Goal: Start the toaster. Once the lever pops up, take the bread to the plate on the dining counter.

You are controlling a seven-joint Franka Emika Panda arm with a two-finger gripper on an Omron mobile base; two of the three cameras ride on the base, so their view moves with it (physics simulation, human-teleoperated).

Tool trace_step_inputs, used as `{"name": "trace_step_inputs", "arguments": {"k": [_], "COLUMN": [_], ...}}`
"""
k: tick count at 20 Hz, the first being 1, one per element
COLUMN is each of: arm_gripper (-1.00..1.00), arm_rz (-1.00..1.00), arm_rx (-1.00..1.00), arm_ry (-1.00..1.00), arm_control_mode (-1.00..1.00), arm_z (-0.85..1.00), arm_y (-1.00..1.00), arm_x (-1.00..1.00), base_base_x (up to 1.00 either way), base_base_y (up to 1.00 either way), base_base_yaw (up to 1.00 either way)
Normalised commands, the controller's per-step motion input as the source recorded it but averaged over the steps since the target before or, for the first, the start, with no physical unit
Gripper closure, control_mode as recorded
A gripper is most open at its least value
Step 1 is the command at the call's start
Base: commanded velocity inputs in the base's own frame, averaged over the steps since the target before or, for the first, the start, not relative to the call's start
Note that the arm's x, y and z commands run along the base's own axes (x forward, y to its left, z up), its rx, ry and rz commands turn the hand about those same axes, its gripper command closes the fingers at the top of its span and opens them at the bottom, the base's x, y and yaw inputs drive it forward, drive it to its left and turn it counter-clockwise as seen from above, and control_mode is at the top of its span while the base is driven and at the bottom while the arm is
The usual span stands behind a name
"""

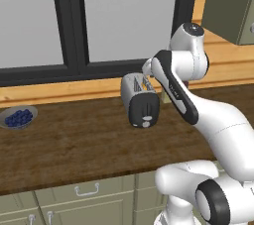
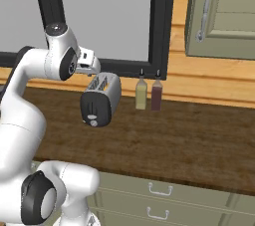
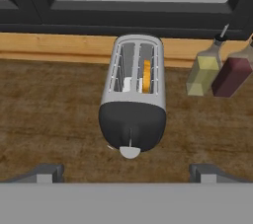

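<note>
bread mostly sunk in toaster slot, only crust edge shows; lever too small to resolve.

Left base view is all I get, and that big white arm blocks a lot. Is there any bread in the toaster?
Observer: Yes. The hand view looks down into the toaster, and the bread stands in one slot.
Operator: What's hiding behind the arm?
Observer: A yellowish bottle and a dark red bottle stand by the wall, beside the toaster.
Operator: Is the claw holding something?
Observer: No. The gripper is open, facing the toaster, fingertips wide apart and touching nothing.
</note>
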Motion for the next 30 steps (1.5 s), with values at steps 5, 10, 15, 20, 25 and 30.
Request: {"name": "trace_step_inputs", "arguments": {"k": [5,10,15,20,25,30], "arm_gripper": [-1.00,-1.00,-1.00,-1.00,-1.00,-1.00], "arm_rz": [0.00,0.00,0.00,0.00,0.00,0.00], "arm_rx": [0.00,0.00,0.00,0.00,0.00,0.00], "arm_ry": [0.00,0.00,0.00,0.00,0.00,0.00], "arm_control_mode": [-1.00,-1.00,-1.00,-1.00,-1.00,-1.00], "arm_z": [0.00,0.00,0.00,0.00,0.00,0.00], "arm_y": [0.00,0.00,0.00,0.00,0.00,0.00], "arm_x": [0.00,0.00,0.00,0.00,0.00,0.00], "base_base_x": [0.00,0.00,0.00,0.00,0.00,0.00], "base_base_y": [0.00,0.00,0.00,0.00,0.00,0.00], "base_base_yaw": [0.00,0.00,0.00,0.00,0.00,0.00]}}
